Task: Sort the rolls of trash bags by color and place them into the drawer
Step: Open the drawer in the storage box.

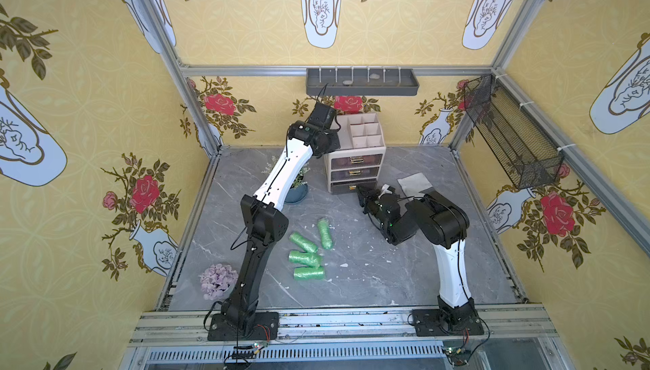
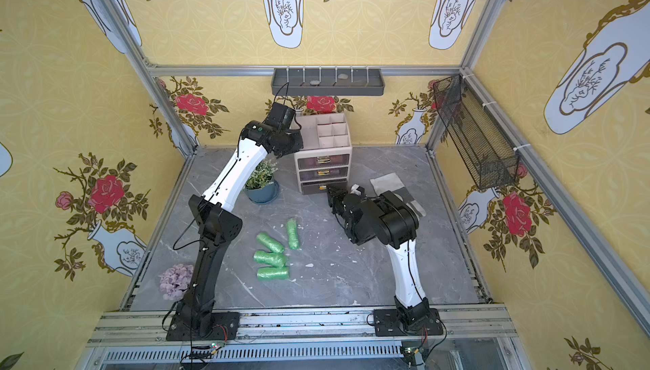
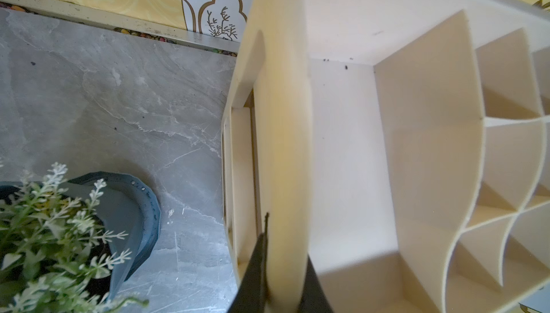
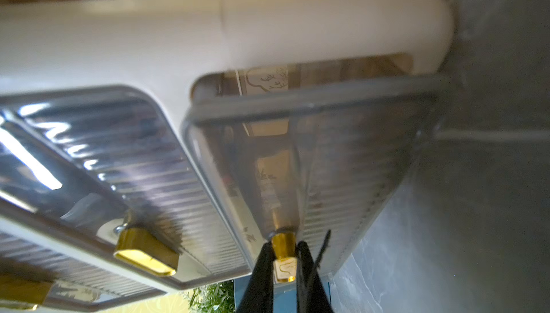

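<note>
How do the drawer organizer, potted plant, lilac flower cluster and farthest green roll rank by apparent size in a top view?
1. drawer organizer.
2–3. potted plant and lilac flower cluster: look alike, cluster partly hidden by the left arm, so unranked.
4. farthest green roll.

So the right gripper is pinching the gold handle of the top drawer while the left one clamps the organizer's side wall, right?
Not the top drawer: the right wrist view shows the right gripper shut on the gold handle of the bottom drawer, next to the tabletop. The left gripper does clamp the organizer's side wall.
</note>
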{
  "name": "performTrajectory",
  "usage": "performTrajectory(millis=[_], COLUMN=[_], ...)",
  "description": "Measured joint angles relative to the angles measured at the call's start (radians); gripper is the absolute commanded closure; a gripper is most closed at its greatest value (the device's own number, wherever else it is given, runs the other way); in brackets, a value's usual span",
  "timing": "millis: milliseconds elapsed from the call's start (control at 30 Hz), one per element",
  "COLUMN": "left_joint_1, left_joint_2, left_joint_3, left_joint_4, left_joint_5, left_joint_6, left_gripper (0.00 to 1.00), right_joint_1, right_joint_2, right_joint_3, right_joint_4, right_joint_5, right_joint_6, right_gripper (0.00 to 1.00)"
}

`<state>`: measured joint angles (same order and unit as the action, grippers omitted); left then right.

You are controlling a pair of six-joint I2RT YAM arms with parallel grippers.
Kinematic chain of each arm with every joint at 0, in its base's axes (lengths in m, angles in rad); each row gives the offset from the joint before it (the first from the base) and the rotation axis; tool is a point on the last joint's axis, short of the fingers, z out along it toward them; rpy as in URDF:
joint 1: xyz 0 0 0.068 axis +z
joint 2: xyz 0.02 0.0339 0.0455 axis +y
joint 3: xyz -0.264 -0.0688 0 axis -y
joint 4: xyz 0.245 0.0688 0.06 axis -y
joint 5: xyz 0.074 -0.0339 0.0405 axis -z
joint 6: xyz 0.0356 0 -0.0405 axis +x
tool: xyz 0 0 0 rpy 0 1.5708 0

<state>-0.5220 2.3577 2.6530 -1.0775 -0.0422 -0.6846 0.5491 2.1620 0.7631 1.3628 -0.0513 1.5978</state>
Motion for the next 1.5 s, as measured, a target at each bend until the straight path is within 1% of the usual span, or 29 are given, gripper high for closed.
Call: performTrajectory(millis=[533, 933, 1367, 1467, 1500], left_joint_1=[0.000, 0.000, 0.001, 0.000, 0.001], left_joint_2=[0.007, 0.008, 0.008, 0.008, 0.008], left_joint_3=[0.007, 0.009, 0.010, 0.010, 0.010], left_joint_4=[0.007, 0.006, 0.005, 0.005, 0.006], left_joint_5=[-0.006, -0.007, 0.002, 0.006, 0.008], left_joint_6=[-0.005, -0.005, -0.004, -0.003, -0.003], left_gripper=[0.99, 1.00, 0.99, 0.98, 0.96], right_joint_1=[0.033, 0.042, 0.033, 0.033, 0.033], right_joint_2=[-0.076, -0.138, -0.155, -0.166, -0.171], right_joint_3=[-0.167, -0.290, -0.348, -0.351, -0.351], right_joint_4=[0.061, 0.105, 0.134, 0.130, 0.128], right_joint_5=[-0.066, -0.087, -0.110, -0.111, -0.111], right_joint_6=[0.028, 0.032, 0.032, 0.032, 0.032], right_gripper=[0.95, 0.95, 0.95, 0.94, 0.94])
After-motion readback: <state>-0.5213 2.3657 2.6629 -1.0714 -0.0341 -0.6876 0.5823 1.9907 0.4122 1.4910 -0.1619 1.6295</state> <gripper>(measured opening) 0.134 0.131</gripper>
